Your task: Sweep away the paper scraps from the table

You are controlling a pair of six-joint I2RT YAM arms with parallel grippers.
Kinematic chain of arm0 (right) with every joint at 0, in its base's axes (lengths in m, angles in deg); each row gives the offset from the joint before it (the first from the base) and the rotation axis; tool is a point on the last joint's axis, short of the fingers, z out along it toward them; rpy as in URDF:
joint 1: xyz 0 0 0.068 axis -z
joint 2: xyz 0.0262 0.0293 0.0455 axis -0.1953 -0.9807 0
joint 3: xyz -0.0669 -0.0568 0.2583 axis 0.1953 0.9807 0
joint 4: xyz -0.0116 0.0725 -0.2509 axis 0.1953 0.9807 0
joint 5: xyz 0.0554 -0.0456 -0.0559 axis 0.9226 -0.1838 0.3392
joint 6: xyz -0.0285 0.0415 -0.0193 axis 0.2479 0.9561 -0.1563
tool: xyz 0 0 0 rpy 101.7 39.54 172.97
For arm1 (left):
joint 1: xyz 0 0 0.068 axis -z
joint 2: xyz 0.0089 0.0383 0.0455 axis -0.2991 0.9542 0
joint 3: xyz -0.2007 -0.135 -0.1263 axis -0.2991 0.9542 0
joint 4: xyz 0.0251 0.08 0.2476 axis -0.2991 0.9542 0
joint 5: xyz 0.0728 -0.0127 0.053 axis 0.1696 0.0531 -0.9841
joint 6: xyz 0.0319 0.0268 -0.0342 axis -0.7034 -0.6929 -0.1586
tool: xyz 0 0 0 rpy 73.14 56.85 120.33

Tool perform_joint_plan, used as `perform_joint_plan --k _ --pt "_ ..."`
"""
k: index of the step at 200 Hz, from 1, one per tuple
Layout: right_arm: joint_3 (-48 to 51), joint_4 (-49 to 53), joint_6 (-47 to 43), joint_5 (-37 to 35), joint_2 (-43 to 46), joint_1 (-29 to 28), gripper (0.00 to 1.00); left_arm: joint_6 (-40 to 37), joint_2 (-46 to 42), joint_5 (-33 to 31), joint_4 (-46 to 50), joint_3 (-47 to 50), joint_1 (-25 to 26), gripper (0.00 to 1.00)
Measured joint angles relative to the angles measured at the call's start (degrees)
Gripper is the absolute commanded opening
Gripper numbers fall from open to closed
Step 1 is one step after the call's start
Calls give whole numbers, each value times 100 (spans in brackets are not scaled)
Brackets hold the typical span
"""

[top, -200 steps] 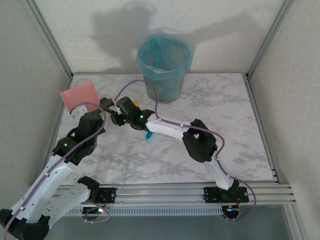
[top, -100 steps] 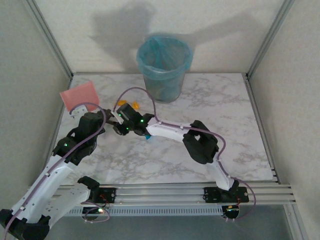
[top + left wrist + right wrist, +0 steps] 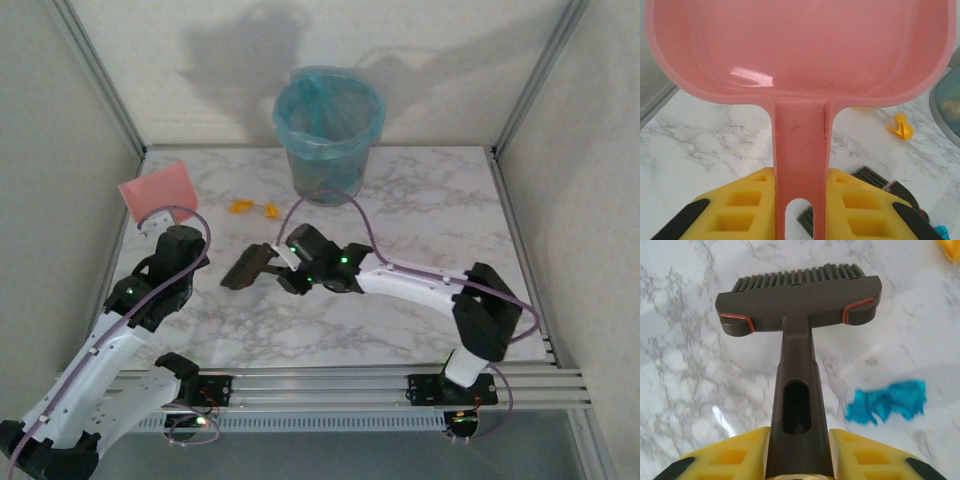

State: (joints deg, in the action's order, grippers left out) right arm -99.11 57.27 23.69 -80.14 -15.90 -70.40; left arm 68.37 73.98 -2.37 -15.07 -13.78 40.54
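Look, right jaws clenched on dark-bristled plastic brush [image 3: 797,302], crumpled blue paper scrap [image 3: 887,401] at its four o'clock, left jaws gripping pink plastic dustpan [image 3: 800,50].

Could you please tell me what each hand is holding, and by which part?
The left hand grips the pink dustpan by its handle; the right hand grips the dark brush by its handle.

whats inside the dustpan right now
The dustpan holds nothing visible: the left wrist view shows bare pink plastic with a glare spot. Its front lip runs out of frame, so that strip can't be checked. The orange scraps lie on the table.
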Motion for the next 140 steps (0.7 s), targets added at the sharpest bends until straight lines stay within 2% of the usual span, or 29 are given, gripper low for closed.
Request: perform_joint_plan --k 81,140 --pt "1449 -17 409 -564 1836 498 0 -2 50 0 -68 9 0 2" --pt "3038 -866 916 -1305 3410 562 0 -136 96 278 -131 15 0 0"
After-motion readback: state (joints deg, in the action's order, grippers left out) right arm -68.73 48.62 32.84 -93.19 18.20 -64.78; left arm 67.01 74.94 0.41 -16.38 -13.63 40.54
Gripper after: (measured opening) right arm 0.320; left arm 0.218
